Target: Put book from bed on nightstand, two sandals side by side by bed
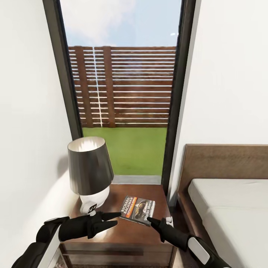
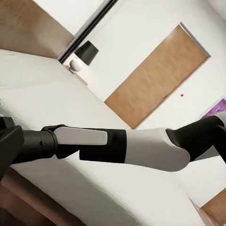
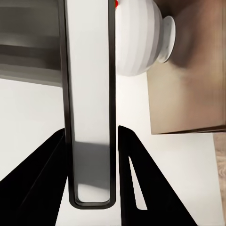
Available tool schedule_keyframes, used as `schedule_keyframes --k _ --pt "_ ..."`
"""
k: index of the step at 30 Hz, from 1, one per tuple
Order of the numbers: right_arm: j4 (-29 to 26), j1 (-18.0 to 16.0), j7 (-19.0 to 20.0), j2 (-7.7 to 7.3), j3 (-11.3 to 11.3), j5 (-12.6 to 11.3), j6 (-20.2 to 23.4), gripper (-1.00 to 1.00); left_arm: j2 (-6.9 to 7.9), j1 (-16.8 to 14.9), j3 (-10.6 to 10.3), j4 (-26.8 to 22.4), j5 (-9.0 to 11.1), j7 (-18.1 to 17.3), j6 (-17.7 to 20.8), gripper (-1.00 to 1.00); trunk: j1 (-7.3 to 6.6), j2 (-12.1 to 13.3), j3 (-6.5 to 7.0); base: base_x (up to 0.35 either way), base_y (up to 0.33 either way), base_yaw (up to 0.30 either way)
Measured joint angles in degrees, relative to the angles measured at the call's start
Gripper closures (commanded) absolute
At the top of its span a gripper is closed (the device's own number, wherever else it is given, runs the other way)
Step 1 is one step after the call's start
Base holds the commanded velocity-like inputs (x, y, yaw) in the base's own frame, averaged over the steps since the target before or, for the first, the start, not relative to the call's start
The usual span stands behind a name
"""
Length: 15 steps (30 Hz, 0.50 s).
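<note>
At the glossy dark brown wooden nightstand (image 1: 123,232) is the small thin paperback book (image 1: 137,210) with its dark cover face up, at about 3 o'clock from the lamp. That lamp, with a dark conical shade and a ribbed white base (image 1: 90,175), stands at the nightstand's 10 o'clock corner, just beside the book but not touching it. The large low bed (image 1: 230,208), with its light-grey mattress and brown headboard, sits at 3 o'clock from the nightstand.

The left gripper (image 1: 111,219) points its black fingers toward the book's near left edge, jaws a little apart and holding nothing. The right gripper (image 1: 154,222) comes in from 5 o'clock with its tip at the book's near edge; from the head view I cannot tell whether its jaws are apart or whether it holds the book. In the right wrist view two black fingers (image 3: 141,188) flank a thin pale slab seen edge-on, which may be the book, but I cannot be sure.

I judge the book light, thin and somewhat flexible, with a smooth cover that could slide on the glossy top; it is best pinched across a free edge or the spine side. It is not yet delivered.

White lettering on the cover reads "RICHARD BACHMAN"; the white title beside it is too blurred to read with confidence.
</note>
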Motion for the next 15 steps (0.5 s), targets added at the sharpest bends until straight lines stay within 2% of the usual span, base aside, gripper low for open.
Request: schedule_keyframes --k 15 --pt "0.0 0.0 0.03 -0.04 0.0 0.0 0.01 1.0 0.0 0.0 0.05 0.0 0.0 0.0 0.0 -1.0 3.3 -6.02 -2.69 0.0 0.0 0.0"
